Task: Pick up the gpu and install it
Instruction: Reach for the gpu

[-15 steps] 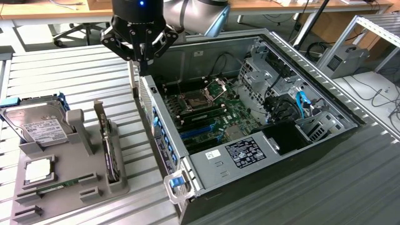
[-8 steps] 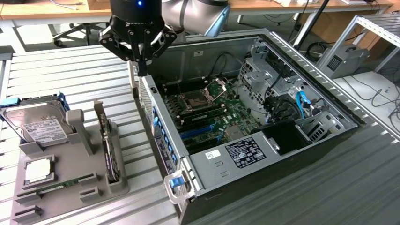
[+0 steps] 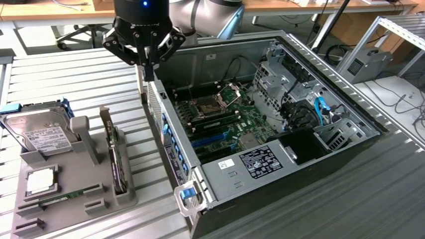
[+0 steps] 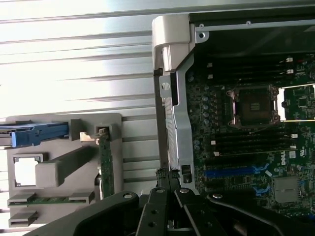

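I am hovering with my gripper (image 3: 149,75) pinched fully shut and holding nothing, its tips hanging just above the side wall of the open computer case (image 3: 174,149). The gpu (image 3: 117,158) is sitting below me, out to the side away from the case, standing on edge in a grey rack (image 3: 69,174), its long axis running alongside the case wall. Beyond it from me, a hard drive (image 3: 43,133), a processor chip (image 3: 40,181) and a memory stick (image 3: 63,199) are resting in the same rack. Nothing is blocking my way down to the card
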